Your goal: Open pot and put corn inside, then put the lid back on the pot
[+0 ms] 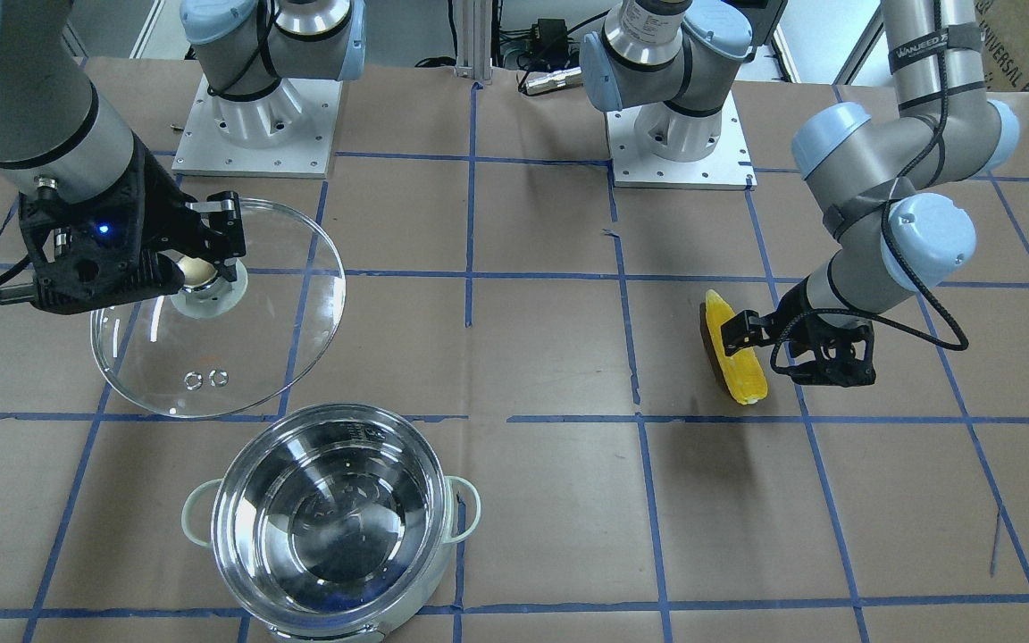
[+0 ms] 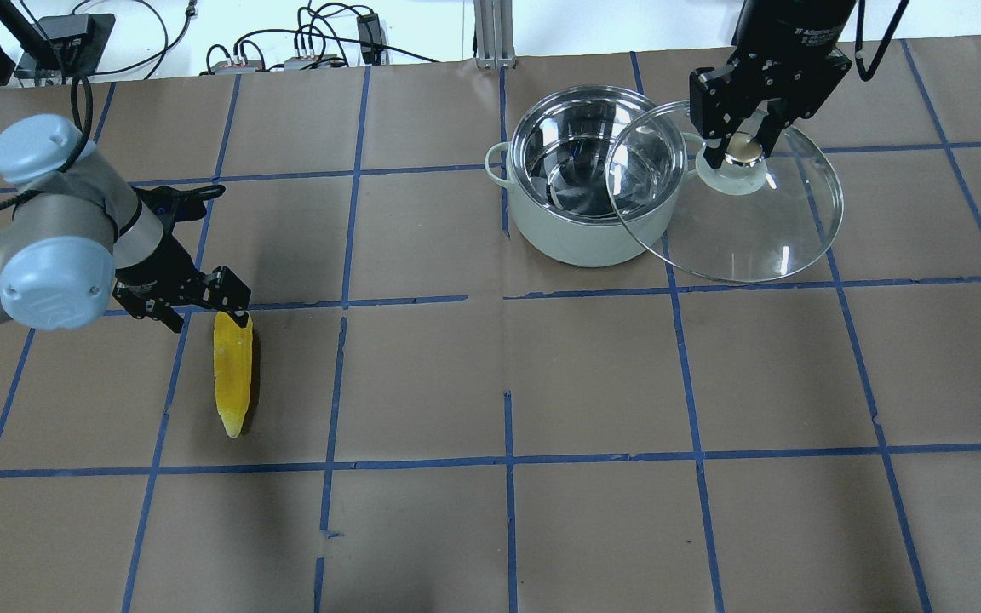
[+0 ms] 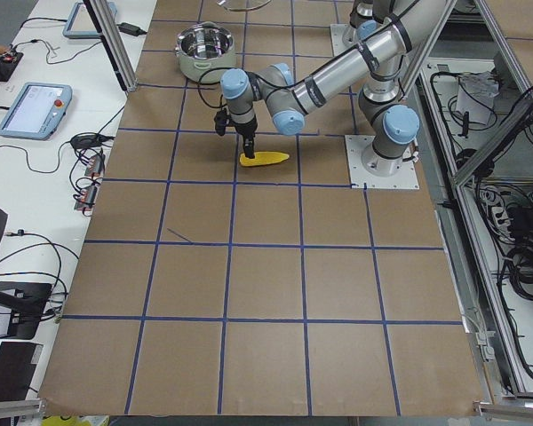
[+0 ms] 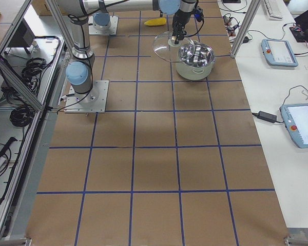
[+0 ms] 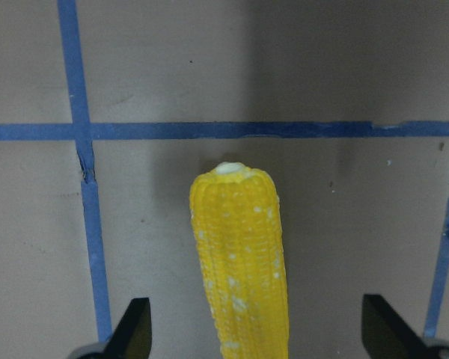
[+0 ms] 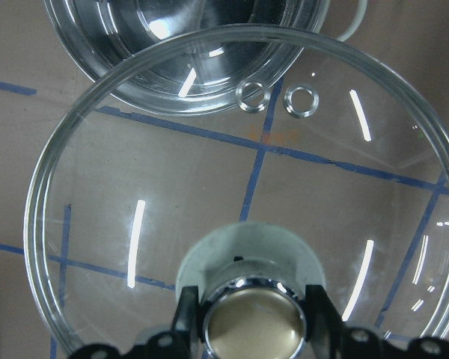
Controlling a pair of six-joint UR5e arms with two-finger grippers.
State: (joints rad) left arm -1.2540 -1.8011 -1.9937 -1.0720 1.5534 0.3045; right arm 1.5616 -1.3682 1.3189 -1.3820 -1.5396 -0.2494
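The pot [image 1: 230, 545] stands open with nothing in it; in the overhead view [image 2: 576, 238] it is at the back, right of centre. My right gripper [image 1: 211, 263] is shut on the knob of the glass lid [image 1: 238, 357] and holds it tilted beside the pot, its rim overlapping the pot's edge from above [image 2: 754, 230]. The right wrist view shows the fingers [image 6: 185, 314] clamping the knob. The yellow corn [image 2: 232, 375] lies on the table far to the left. My left gripper [image 2: 201, 305] is open at its thick end, with the corn [image 5: 243, 262] still well below the spread fingers.
The table is brown paper with a blue tape grid [image 2: 507, 298]. The two arm bases [image 1: 255, 116] [image 1: 680, 134] stand at the robot's edge of the table. Tablets [image 4: 280, 51] lie on a side bench off the table.
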